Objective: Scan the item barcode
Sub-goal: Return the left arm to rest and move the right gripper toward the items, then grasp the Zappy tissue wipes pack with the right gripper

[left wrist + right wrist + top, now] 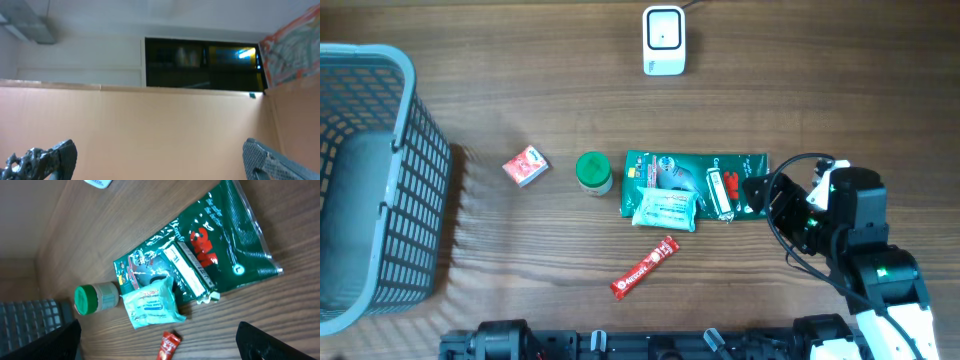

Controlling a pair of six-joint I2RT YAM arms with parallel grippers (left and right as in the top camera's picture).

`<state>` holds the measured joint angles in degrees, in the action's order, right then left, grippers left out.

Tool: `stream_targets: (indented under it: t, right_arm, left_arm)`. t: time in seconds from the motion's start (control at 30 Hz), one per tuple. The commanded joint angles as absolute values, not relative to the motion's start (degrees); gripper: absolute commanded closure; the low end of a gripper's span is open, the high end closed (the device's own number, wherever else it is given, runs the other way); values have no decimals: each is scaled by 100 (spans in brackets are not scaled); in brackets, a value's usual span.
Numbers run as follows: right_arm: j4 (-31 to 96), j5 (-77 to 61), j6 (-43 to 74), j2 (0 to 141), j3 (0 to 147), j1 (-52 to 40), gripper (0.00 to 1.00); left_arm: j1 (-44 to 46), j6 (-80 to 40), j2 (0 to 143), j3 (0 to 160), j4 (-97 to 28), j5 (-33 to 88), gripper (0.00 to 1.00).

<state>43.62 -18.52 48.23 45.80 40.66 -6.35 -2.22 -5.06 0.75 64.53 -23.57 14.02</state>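
Hovering with jaws spread wide and empty, the right gripper [758, 194] is hanging just beside the right end of the flat dark-green plastic packet [695, 172], which is lying in the middle of the wooden table [520, 80] with one corner under a pale teal wipes pack [665, 210], well apart from the white box-shaped barcode scanner [663, 40] at the far edge. That packet is looking like the likeliest item, so a good pickup is calling for pinching its bare right edge and lifting slowly, letting the wipes pack slide off. The left gripper [155, 157] is standing equally wide and empty, pointing away from the table.
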Motion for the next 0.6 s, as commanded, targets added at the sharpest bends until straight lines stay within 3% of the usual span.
stream_targets:
  t: [0.0,0.13,0.33,0.47,0.57]
  right_arm:
    - [4364,-1710,5280,4593,4198,-659,0]
    - [4912,-1376,5022,4814,4189,-659,0]
    - [5061,-1868,4681,5774,4189,-659,0]
    - [4947,-1883,5756,6748,4042,-659,1]
    - [4178,-1935,6226,7483,3905,-659,3]
  left_arm:
    - [-252,-499,38,5701,-1920,1212,0]
    - [-252,-499,38,4816,-2818,1214,0]
    - [-252,-497,38,2961,-2443,1214,0]
    - [-252,-497,38,2342,-2427,1282,0]
    - [-252,-497,38,2270,-2574,1411,0]
